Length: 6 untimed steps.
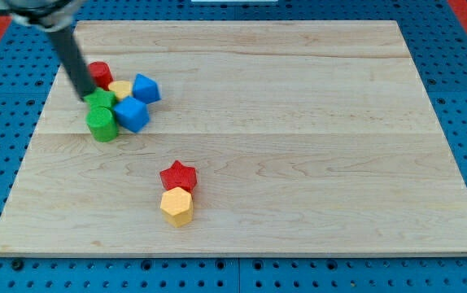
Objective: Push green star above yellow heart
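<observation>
Here my tip [87, 96] touches the green star [101, 101] beside the yellow heart [120, 88] on smooth wooden board [298, 122].

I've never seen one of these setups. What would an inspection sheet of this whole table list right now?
Surface: pale wooden board, flat, unmarked.
Job's things: green star and yellow heart packed together in the cluster at the view's upper left.
Clutter: red block, two blue blocks, green cylinder in that cluster; red star touching yellow hexagon lower centre.
End effector: dark rod; my tip at the green star's left edge.
Cables: nothing seen.
Surroundings: blue perforated base.
</observation>
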Available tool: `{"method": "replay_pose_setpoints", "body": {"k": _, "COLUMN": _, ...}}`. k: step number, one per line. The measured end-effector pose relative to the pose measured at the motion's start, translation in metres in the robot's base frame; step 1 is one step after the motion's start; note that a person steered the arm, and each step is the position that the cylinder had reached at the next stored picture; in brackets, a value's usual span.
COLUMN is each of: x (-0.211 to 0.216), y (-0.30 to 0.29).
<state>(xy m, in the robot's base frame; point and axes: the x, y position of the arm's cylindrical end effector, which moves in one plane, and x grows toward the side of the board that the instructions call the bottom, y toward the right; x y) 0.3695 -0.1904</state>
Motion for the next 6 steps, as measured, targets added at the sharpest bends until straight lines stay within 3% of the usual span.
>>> {"method": "replay_pose_setpoints", "body": {"k": 2, "x": -0.009, "y": 0.116}}
{"method": "replay_pose_setpoints", "body": {"k": 6, "x": 0.003, "y": 0.006}}
